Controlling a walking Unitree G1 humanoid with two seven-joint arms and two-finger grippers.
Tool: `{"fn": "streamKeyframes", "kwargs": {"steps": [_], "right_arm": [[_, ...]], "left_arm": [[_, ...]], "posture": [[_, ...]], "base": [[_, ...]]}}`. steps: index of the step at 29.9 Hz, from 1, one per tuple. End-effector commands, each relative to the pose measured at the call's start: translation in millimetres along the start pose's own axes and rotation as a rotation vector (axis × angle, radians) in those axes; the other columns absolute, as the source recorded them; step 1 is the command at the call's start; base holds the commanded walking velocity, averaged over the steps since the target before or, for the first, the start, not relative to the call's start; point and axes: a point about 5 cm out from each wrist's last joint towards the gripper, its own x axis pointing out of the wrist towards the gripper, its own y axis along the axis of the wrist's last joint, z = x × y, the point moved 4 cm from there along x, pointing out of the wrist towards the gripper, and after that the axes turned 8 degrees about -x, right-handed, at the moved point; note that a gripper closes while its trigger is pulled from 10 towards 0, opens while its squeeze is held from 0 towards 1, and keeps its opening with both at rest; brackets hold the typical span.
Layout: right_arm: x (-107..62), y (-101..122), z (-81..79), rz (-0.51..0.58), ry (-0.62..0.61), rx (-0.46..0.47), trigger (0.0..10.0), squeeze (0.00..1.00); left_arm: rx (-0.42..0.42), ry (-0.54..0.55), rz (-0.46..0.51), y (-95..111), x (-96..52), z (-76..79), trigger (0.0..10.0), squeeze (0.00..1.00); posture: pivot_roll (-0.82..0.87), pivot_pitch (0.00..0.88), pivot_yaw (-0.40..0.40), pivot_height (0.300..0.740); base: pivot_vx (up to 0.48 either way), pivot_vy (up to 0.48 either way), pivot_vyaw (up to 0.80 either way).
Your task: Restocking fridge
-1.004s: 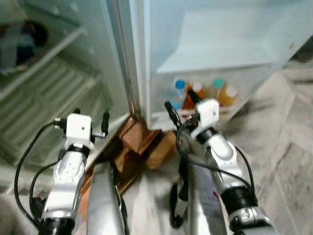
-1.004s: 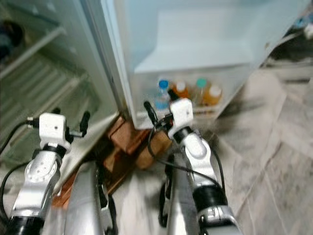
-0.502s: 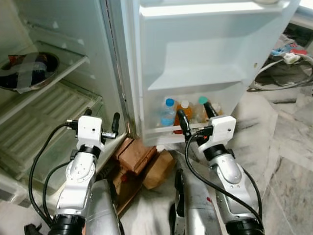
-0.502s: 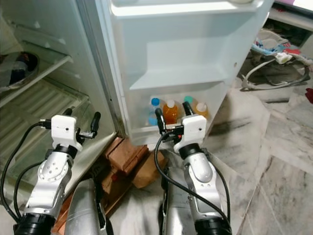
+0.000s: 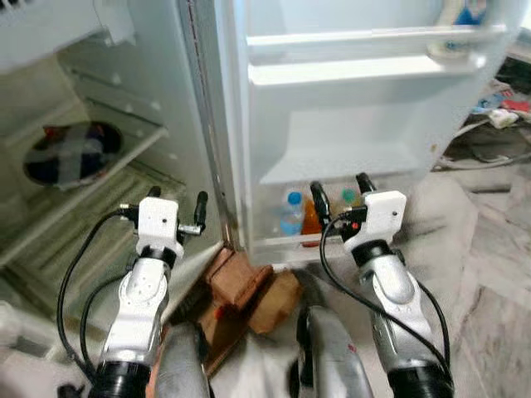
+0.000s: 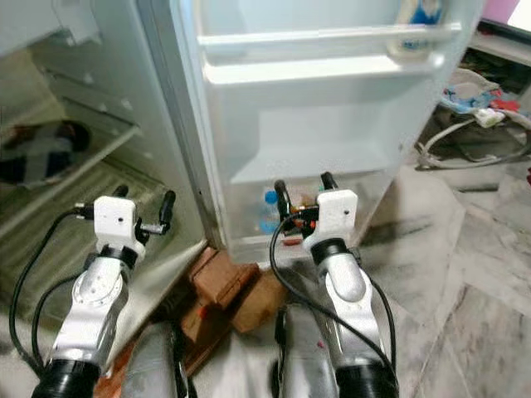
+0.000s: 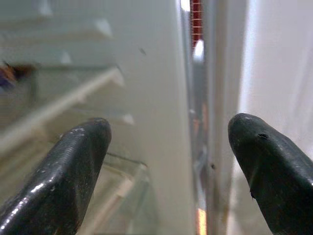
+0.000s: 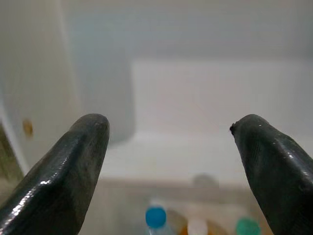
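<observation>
Open white fridge door (image 5: 348, 124): its lowest rack holds a clear blue-capped plastic bottle (image 5: 291, 214), an orange drink bottle (image 5: 310, 225) and a green-capped bottle (image 5: 349, 197). Likely light, smooth and slippery, so best gripped mid-body. Right gripper (image 5: 341, 197) just before them, fingers spread, empty. Left gripper (image 5: 176, 207) spread, empty, near the fridge shelves (image 5: 99, 178), where a dark covered bowl (image 5: 70, 154) sits.
</observation>
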Motion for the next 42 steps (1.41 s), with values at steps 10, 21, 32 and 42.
{"fn": "streamKeyframes", "kwargs": {"steps": [10, 21, 32, 42], "right_arm": [[-7.6, -18, 4.0, -0.092, -0.034, 0.028, 10.0, 0.00], [-18.6, -43, -5.0, -0.234, 0.001, 0.023, 10.0, 0.00], [-18.6, -48, -7.8, -0.274, 0.029, 0.000, 10.0, 0.00], [-18.1, -52, -16.7, -0.300, 0.083, 0.015, 10.0, 0.00]], "left_arm": [[0.023, 0.033, -0.049, -14, -3.0, -7.2, 10.0, 0.00], [0.016, 0.033, -0.072, -20, -3.0, -3.9, 10.0, 0.00], [0.005, 0.039, -0.069, -19, -0.2, -1.6, 10.0, 0.00], [0.002, 0.044, -0.065, -19, 0.9, -1.3, 10.0, 0.00]], "posture": [[-0.01, 0.000, 0.003, 0.740], [-0.03, 0.000, 0.000, 0.740], [-0.03, 0.000, 0.000, 0.740], [-0.03, 0.000, 0.000, 0.740]], "base": [[0.000, 0.000, 0.00], [0.000, -0.022, 0.00], [0.000, -0.353, 0.00], [-0.025, -0.395, 0.00]]}}
